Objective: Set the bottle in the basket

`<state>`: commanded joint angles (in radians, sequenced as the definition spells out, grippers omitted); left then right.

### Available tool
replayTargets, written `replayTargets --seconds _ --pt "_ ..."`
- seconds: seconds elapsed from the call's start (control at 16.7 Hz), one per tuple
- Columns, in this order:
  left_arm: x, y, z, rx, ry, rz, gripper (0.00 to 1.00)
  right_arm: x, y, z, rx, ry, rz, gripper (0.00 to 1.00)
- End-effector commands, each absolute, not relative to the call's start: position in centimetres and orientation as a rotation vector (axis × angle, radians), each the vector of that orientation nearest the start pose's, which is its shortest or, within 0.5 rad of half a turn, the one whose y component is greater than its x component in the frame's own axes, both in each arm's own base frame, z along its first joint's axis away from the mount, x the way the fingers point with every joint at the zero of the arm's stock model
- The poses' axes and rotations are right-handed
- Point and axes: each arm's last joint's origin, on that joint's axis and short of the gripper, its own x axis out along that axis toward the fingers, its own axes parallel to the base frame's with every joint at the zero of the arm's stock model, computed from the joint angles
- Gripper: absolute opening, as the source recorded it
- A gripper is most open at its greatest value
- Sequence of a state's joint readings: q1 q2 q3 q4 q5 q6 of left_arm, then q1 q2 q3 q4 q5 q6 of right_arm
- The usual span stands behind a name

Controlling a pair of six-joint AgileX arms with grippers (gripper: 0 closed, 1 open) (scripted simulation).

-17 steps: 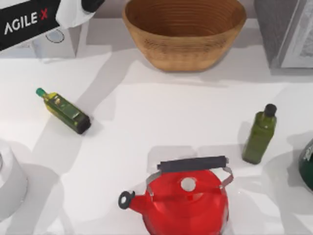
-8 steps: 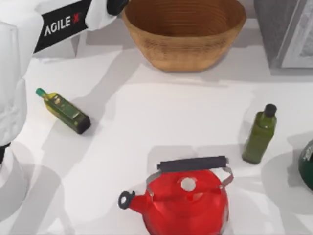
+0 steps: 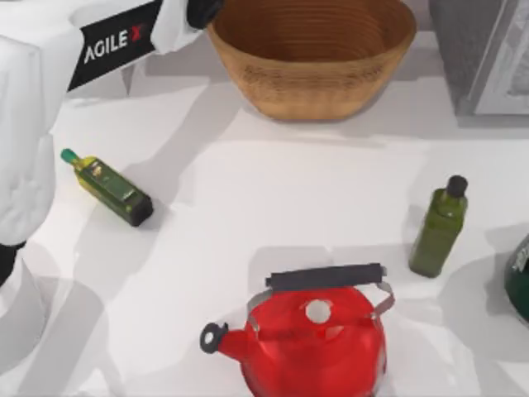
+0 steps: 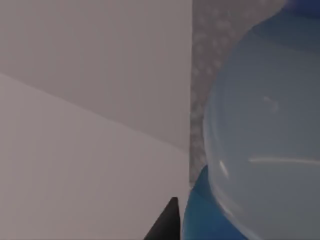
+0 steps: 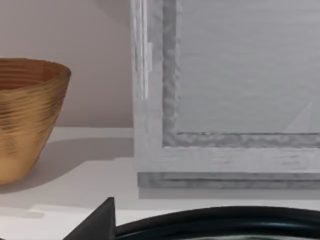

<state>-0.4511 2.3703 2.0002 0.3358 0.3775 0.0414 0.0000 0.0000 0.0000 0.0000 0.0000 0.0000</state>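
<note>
The bottle sits against the left end effector.

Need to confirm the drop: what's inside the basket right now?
The basket shows bare woven inner wall. Its far part is cut off by the frame edge, and the left arm overlaps its left rim.

The white counter carries the basket at its far middle and a red kettle near. An oil bottle lies left, an olive-green bottle stands right, beside what may be a dark green vessel at the right edge.
</note>
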Motion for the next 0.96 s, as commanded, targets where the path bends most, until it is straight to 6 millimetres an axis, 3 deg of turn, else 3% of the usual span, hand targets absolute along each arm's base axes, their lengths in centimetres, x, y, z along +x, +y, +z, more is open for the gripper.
replayTargets --seconds 0.6,0.96 --pt "50.43 -24.82 24.78 0.029 0.019 -0.802 0.98 10.57 -0.12 16.00 0.000 0.000 0.000 1.00" --pt "50.43 -24.82 24.78 0.029 0.019 -0.802 1.00 10.57 -0.12 16.00 0.000 0.000 0.000 1.00"
